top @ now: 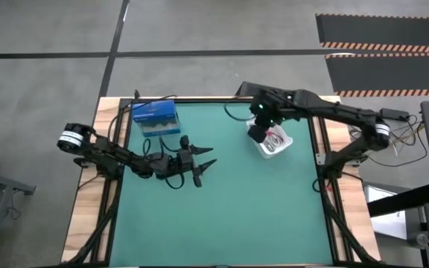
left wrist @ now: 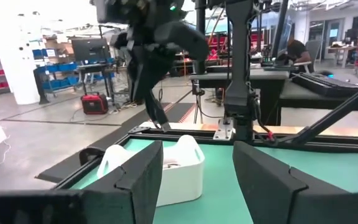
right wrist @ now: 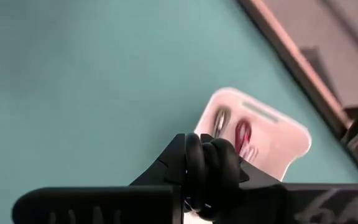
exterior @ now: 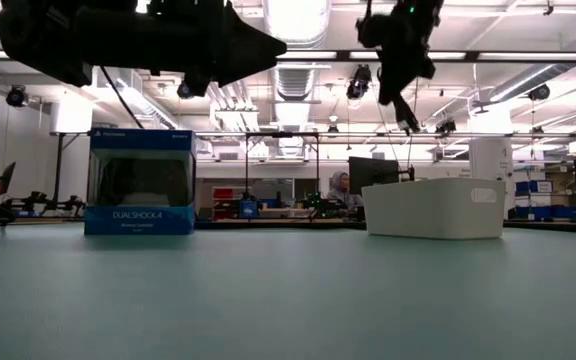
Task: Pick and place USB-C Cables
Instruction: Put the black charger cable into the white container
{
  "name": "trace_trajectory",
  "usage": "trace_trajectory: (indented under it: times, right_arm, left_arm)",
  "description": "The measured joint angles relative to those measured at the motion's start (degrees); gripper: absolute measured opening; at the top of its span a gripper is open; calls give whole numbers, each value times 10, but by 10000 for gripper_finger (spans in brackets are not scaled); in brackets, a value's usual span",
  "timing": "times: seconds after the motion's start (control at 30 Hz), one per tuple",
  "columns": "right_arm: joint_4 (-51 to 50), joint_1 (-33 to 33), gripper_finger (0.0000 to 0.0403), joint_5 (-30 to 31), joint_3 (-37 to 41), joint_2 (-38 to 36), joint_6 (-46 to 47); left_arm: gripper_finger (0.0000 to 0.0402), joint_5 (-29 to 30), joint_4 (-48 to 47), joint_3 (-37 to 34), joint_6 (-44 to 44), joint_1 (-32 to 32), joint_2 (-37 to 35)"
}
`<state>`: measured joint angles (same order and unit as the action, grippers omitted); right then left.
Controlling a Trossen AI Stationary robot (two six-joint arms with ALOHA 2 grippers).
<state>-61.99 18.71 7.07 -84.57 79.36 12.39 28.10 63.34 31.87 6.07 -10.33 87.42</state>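
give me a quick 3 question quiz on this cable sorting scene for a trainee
1. True or false: the right gripper is shut on a coiled black cable bundle, above the white plastic bin.
2. Which cable colours show inside that bin? A) red and silver-grey B) blue and yellow C) green only
3. Fill in: the left gripper is open and holds ____; it hangs over the green table mat, short of the blue cardboard box.

Key: 1 true. 2 A, the red cable bundle and silver-grey cable bundle. 3 nothing.

Two arms (top: 118, 155), one white bin (top: 274, 141)
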Motion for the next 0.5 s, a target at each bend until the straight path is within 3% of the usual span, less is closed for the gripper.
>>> trace_trajectory:
  times: [0.3, 0.5]
  right_arm:
    - [-90, 104, 22, -111, -31, 92, -33]
    - [-119, 156, 22, -135, -31, 151, -56]
  left_arm:
    - [180, 0, 0, 0, -12, 0, 0]
    - [180, 0, 0, 0, -12, 0, 0]
